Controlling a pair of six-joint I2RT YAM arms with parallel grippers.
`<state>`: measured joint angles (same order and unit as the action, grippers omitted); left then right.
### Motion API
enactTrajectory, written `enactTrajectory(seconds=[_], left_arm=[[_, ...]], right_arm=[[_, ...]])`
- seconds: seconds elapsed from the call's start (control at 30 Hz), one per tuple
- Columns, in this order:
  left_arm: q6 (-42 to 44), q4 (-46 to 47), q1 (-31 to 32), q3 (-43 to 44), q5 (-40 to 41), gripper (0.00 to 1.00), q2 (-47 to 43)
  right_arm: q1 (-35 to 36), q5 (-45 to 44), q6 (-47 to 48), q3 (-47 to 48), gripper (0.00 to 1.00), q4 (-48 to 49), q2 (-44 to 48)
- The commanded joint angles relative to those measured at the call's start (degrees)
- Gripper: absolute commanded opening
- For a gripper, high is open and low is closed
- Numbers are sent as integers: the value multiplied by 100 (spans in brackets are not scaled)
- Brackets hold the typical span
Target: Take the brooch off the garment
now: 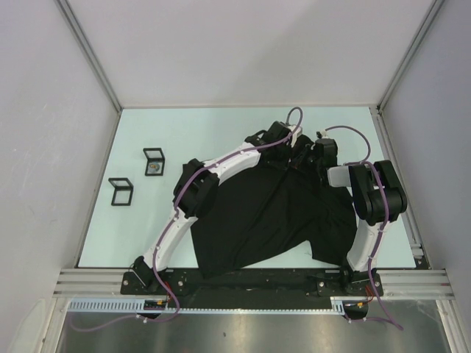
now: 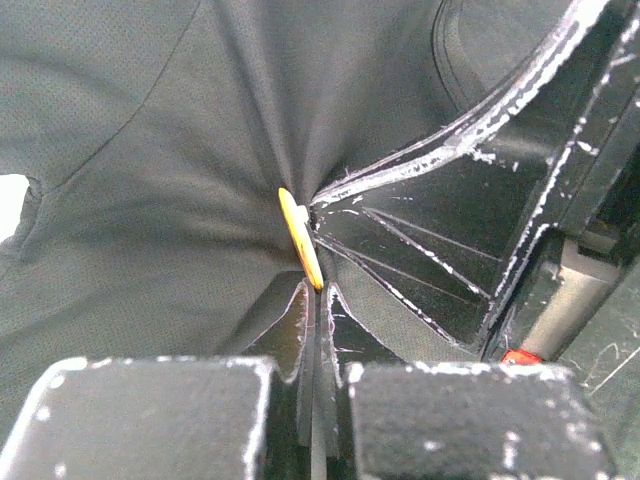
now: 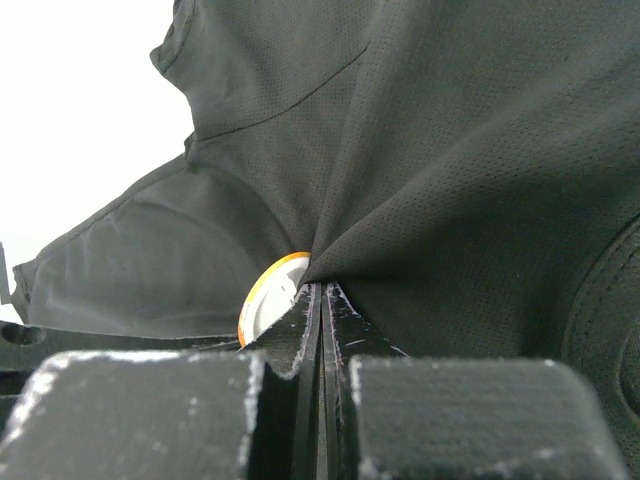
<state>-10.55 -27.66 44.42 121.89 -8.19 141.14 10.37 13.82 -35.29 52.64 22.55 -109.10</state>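
While pinching the black T-shirt (image 3: 450,150) with the closed right tool (image 3: 320,292), just beside the round yellow brooch (image 3: 268,300), holds the cloth back. Grips the brooch's lower edge with the closed left tool (image 2: 318,305), probably to pull free. Found mid-frame in both wrist views.

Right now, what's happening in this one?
Both arms meet over the black T-shirt on the table. The right tool is shut on a pinch of cloth beside the orange-rimmed brooch, and the left tool appears shut on the brooch's edge. The brooch has not come off yet.
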Motion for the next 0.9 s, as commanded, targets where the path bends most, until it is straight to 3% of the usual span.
enactTrajectory(seconds=[0.0, 0.53, 0.87], left_arm=[[-229, 6, 14, 318, -465, 0, 98], [-378, -258, -92, 486, -922, 0, 379], [-273, -266, 22, 406, -667, 0, 475]], right_arm=[[158, 182, 180, 220, 0, 312, 126], [431, 235, 629, 220, 0, 523, 337], [492, 270, 725, 220, 0, 488, 495]])
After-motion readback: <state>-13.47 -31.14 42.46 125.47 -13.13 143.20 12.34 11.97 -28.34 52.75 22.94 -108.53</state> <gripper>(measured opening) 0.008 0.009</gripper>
